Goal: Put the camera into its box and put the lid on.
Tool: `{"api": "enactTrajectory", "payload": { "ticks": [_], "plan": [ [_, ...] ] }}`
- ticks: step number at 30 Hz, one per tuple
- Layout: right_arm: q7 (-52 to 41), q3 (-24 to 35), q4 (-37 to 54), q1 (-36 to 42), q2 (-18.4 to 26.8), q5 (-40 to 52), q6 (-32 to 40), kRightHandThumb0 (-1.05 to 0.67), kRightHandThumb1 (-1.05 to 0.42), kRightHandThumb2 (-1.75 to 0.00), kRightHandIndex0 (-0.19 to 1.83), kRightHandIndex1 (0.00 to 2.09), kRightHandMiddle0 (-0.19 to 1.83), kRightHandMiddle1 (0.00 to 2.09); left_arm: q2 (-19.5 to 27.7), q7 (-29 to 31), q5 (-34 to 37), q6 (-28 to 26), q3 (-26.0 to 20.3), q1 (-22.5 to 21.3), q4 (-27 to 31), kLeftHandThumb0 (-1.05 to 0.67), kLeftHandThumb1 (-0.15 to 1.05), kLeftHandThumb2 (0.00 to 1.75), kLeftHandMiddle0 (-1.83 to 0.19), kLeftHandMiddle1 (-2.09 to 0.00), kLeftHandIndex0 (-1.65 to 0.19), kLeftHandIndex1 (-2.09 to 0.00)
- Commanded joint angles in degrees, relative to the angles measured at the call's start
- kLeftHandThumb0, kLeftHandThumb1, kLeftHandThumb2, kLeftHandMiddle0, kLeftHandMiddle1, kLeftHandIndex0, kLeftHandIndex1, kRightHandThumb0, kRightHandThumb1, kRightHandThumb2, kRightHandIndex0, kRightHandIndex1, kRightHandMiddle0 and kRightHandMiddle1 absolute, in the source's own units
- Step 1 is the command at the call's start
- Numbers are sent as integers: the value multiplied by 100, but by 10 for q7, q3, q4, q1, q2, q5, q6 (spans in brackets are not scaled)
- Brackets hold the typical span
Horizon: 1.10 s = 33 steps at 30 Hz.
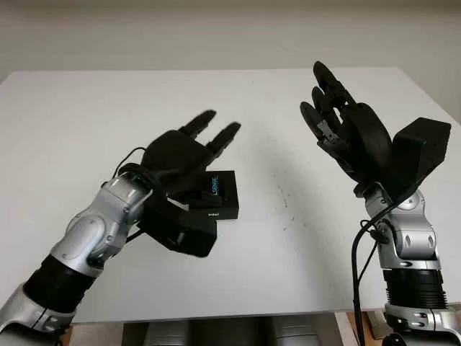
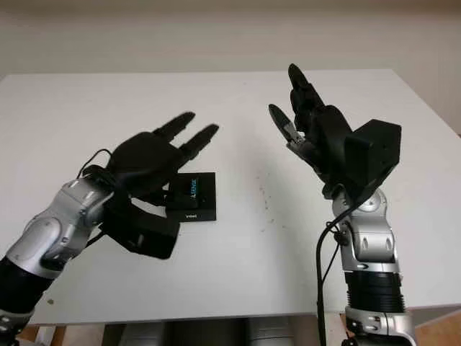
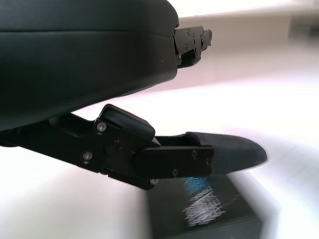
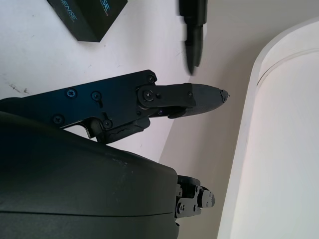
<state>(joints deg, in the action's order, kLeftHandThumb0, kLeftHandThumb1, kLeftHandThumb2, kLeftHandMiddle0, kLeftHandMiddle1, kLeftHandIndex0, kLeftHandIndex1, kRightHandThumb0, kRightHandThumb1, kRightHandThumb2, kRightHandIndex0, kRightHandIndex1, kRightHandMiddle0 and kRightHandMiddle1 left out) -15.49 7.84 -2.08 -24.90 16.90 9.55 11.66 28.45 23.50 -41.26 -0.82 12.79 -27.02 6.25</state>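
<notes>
Hovering above the white tabletop (image 1: 86,108), the left hand (image 1: 176,162) is open and holds nothing; it hangs over the near left part of the surface with its fingers (image 1: 216,137) pointing away from the robot. Directly beneath and just beyond its palm lies a flat black box (image 2: 194,196) with pale blue lettering on its top face and a small white word near its front edge. The box rests flat on the tabletop, its left part hidden behind the hand in both head views. In the left wrist view the same lettered top (image 3: 202,204) shows below one finger, with a gap between finger and box. Whether the lid is already on the box is hard to tell from these angles, though the lettered face looks closed and flush.

The right hand (image 1: 353,133) is raised well above the right side of the tabletop, open and holding nothing, palm turned toward the left and fingers pointing up and away. It stands well apart from the box. A few faint dark specks (image 1: 282,194) mark the tabletop between the box and the right arm.
</notes>
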Motion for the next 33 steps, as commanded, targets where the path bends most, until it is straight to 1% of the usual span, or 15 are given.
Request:
{"api": "enactTrajectory", "payload": {
  "ticks": [1,3,4,5,8,10,15,18,21,22,27,33],
  "plan": [
    [6,-2,11,-2,5,-12,-15,-55,-105,-32,-12,5,-5,5,-36,-6,127,3,-75,17,6,-77,105,43,19,0,19,0],
    [28,-23,15,1,13,-63,-37,-61,-105,-37,-7,7,-1,7,-72,-4,258,-5,-137,27,2,-73,105,43,19,0,19,0],
    [34,-32,12,2,16,-84,-55,-63,-105,-40,-7,7,-1,7,-86,-8,302,-14,-158,30,3,-74,105,45,19,0,19,0],
    [35,-37,11,3,17,-95,-63,-64,-105,-44,-7,7,-2,6,-92,-11,332,-19,-171,32,2,-74,105,49,19,0,19,0],
    [28,-43,11,4,9,-97,-65,-66,-105,-49,-11,5,-6,4,-101,-10,402,-35,-195,42,-5,-75,105,54,19,0,19,0],
    [28,-46,11,3,3,-94,-60,-67,-105,-49,-12,5,-7,4,-106,-15,430,-49,-202,50,-5,-75,105,55,19,0,19,0],
    [45,-51,12,9,-23,-89,-44,-69,-105,-49,-14,4,-10,3,-158,-54,528,-79,-242,72,-7,-77,105,54,19,0,19,0],
    [50,-54,8,12,-37,-84,-34,-71,-105,-49,-16,3,-12,3,-182,-85,555,-77,-257,81,-20,-78,105,57,19,0,19,0],
    [52,-57,1,10,-47,-82,-13,-77,-105,-52,-19,2,-16,2,-191,-106,559,-64,-265,84,-43,-79,105,62,19,0,19,0],
    [52,-56,-2,10,-50,-79,-12,-76,-105,-55,-19,1,-17,2,-192,-110,559,-59,-267,84,-51,-79,105,64,19,0,19,0],
    [40,-47,-30,14,-68,-50,-42,-72,-105,-65,-19,0,-19,0,-193,-118,560,-34,-272,83,-83,-78,105,67,19,0,19,0],
    [44,-51,-42,20,-74,-49,-30,-73,-105,-68,-19,0,-19,0,-193,-120,561,-24,-272,86,-96,-79,105,66,19,0,19,0]
  ]
}}
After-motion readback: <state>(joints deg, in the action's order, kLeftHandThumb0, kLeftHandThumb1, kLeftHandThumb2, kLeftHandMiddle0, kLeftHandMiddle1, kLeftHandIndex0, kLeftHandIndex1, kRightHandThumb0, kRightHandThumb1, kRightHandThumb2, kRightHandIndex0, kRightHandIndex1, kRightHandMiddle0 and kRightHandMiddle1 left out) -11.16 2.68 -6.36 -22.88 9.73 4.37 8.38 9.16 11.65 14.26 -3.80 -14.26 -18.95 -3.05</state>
